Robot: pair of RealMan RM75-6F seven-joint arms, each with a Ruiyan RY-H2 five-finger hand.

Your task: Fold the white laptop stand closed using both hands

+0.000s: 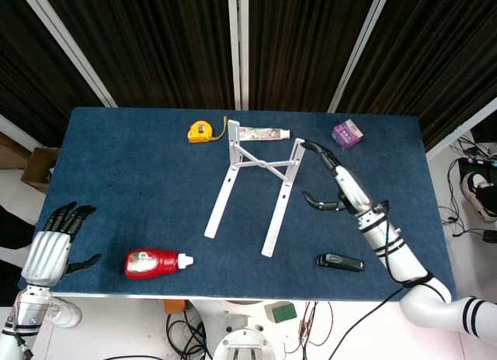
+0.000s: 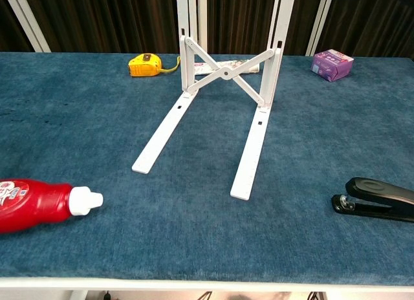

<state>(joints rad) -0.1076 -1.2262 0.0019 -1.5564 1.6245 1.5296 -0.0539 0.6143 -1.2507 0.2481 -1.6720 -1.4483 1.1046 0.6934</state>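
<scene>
The white laptop stand (image 1: 252,181) stands unfolded at the middle of the blue table, two long rails on the cloth and two uprights joined by a cross brace (image 2: 224,72). My right hand (image 1: 335,183) hovers just right of the stand's right upright, fingers spread and holding nothing; one fingertip (image 1: 308,143) reaches close to the upright's top. I cannot tell if it touches. My left hand (image 1: 54,240) hangs open off the table's front left corner. The chest view shows only a dark edge of my right hand.
A red bottle (image 1: 155,262) lies at the front left. A black stapler (image 1: 339,261) lies at the front right. A yellow tape measure (image 1: 199,130), a toothpaste tube (image 1: 264,133) and a purple box (image 1: 347,133) sit along the back.
</scene>
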